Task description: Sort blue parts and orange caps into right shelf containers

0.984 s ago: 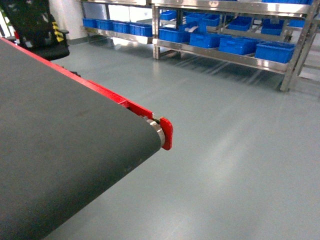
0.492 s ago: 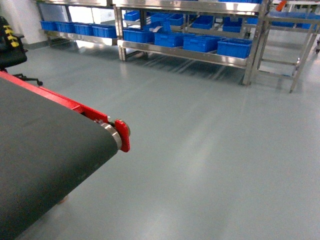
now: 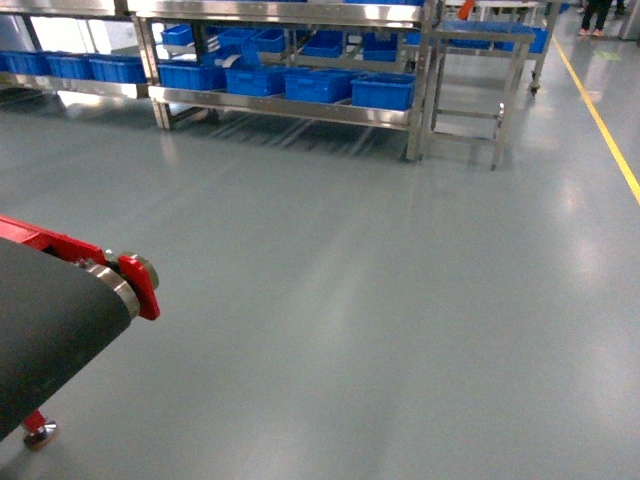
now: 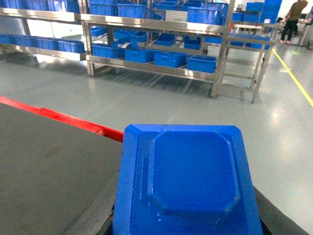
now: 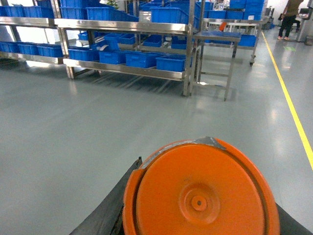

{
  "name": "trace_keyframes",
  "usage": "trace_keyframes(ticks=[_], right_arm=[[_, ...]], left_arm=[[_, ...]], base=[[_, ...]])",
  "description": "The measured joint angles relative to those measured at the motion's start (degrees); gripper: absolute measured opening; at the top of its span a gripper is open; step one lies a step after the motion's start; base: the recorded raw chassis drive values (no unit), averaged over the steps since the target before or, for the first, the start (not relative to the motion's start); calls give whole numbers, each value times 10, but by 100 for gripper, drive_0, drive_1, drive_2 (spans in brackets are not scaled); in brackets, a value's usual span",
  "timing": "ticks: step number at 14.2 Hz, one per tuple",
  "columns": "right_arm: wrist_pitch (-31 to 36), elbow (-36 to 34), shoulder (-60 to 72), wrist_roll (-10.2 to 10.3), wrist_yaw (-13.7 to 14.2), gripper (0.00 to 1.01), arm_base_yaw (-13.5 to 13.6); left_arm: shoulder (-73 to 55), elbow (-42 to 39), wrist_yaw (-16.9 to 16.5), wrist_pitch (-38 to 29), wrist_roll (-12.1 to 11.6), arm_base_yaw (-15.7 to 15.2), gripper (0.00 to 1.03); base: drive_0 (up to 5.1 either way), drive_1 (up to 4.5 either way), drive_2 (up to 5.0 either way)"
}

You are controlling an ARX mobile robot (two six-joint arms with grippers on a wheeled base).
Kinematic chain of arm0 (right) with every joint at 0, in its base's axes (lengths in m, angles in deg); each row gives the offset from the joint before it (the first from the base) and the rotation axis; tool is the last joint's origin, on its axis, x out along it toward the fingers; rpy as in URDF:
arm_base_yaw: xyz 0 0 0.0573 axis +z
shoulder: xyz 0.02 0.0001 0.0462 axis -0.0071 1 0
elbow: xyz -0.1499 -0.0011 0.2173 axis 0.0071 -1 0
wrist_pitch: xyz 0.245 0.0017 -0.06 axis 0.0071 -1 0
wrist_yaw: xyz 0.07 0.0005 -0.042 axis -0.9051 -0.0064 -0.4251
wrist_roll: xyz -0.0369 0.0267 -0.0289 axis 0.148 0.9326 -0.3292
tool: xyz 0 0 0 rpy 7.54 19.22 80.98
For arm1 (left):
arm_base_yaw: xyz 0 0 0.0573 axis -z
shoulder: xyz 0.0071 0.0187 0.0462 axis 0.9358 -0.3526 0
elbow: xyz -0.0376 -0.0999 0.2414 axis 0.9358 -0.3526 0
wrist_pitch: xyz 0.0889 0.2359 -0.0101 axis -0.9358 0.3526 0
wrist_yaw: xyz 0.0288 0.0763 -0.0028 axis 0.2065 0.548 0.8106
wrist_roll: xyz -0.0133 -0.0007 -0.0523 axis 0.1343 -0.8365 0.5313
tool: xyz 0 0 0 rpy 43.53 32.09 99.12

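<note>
A blue part (image 4: 188,181), a flat plate with a raised octagonal panel, fills the lower middle of the left wrist view. My left gripper (image 4: 190,226) is shut on it, with only dark finger edges (image 4: 110,226) showing beside it. A round orange cap (image 5: 200,196) fills the bottom of the right wrist view, and my right gripper (image 5: 199,223) is shut on it, a dark finger (image 5: 105,210) showing at its left. The right shelf containers (image 3: 383,91), bright-blue crates, sit on a steel shelf across the floor and also show as crates (image 4: 202,63) and crates (image 5: 171,62). Neither gripper shows in the head view.
The dark conveyor belt (image 3: 40,330) with its red end cap (image 3: 140,285) is at the lower left. Grey floor lies between me and the steel shelf (image 3: 290,105). A small steel table (image 3: 470,80) stands right of the shelf. A yellow floor line (image 3: 600,120) runs on the right, with a person (image 4: 292,14) far off.
The head view has swung to the right: the conveyor has slid towards the left edge, the shelf has shifted left, and the black chair has left the view.
</note>
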Motion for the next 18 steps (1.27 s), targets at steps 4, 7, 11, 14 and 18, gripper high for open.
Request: trace_keyframes(ticks=[4,7,11,14,18], right_arm=[[0,0,0,0,0,43,0],[0,0,0,0,0,43,0],[0,0,0,0,0,43,0],[0,0,0,0,0,43,0],[0,0,0,0,1,43,0]], left_arm=[[0,0,0,0,0,0,42],[0,0,0,0,0,0,42],[0,0,0,0,0,0,42],[0,0,0,0,0,0,42],[0,0,-1,0,0,1,42]], base=[[-149,-149,-149],[-172,-172,-172],[-154,-154,-154],[-155,-155,-155],[-87,-87,-87]])
